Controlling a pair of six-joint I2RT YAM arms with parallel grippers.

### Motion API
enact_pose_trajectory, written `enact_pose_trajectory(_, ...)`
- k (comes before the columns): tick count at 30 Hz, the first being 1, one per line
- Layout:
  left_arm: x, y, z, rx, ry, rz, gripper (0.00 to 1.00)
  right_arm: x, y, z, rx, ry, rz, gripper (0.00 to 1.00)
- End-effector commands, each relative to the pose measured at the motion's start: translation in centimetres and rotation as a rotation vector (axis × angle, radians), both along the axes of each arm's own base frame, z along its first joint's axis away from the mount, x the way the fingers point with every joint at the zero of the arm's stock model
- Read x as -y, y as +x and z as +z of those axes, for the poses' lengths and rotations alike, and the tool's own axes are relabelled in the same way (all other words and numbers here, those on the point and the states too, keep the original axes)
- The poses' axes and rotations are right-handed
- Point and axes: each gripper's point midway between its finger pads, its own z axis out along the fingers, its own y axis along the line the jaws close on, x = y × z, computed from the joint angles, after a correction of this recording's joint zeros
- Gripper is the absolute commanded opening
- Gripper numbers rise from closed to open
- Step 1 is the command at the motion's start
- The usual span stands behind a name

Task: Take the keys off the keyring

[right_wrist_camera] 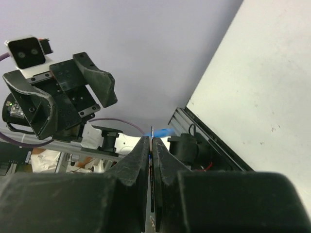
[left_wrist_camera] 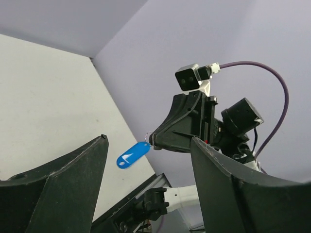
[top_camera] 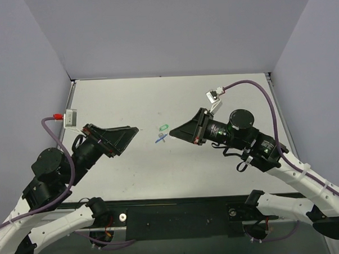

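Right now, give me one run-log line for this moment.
left fingers: open, empty | right fingers: shut on keyring, its blue tag hanging | green tag: on table | key: by green tag

Your left end effector (top_camera: pixel 128 141) and right end effector (top_camera: pixel 175 133) face each other across a short gap above the tabletop (top_camera: pixel 157 99). The blue key tag (left_wrist_camera: pixel 132 155) dangles into that gap from the right one's pinched tip, and the green tag (top_camera: pixel 164 127) lies just beyond it. Past them the tabletop runs open to the back wall (top_camera: pixel 171 31); side walls (top_camera: pixel 21 83) hem each arm.
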Motion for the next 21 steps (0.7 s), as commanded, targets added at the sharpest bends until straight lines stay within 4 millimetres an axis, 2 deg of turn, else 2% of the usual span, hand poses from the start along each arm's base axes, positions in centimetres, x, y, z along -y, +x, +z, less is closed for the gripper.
enact_pose_trajectory(1, -2.0, 0.4, -3.0, -0.038, 0.107, 0.081, 0.78, 0.9, -0.2, -2.3, -0.095, -0.138, -0.030, 0.00)
enact_pose_trajectory(4, -1.3, 0.1, -3.8, -0.039, 0.134, 0.047, 0.77, 1.8, -0.3, -5.3, -0.180, -0.282, -0.050, 0.00)
enact_pose_trajectory(5, -1.0, 0.1, -4.1, -0.041, 0.147, 0.037, 0.77, 1.4, -0.7, -5.8, -0.204, -0.287, -0.022, 0.00)
enact_pose_trajectory(8, 0.6, -0.3, -4.9, -0.039, 0.185, -0.036, 0.75, 0.4, -1.3, -5.8, -0.241, -0.259, 0.025, 0.00)
enact_pose_trajectory(14, 3.4, -2.3, -4.1, -0.006, 0.112, -0.215, 0.68, 0.3, -1.9, -5.8, -0.270, -0.243, 0.056, 0.00)
enact_pose_trajectory(20, 5.3, -3.5, -6.8, -0.097, 0.084, -0.329, 0.66, 0.2, -2.6, -6.8, -0.348, -0.262, 0.082, 0.00)
enact_pose_trajectory(21, 5.5, -3.8, -6.5, -0.104, 0.056, -0.352, 0.65, 0.3, -2.6, -6.9, -0.353, -0.262, 0.082, 0.00)
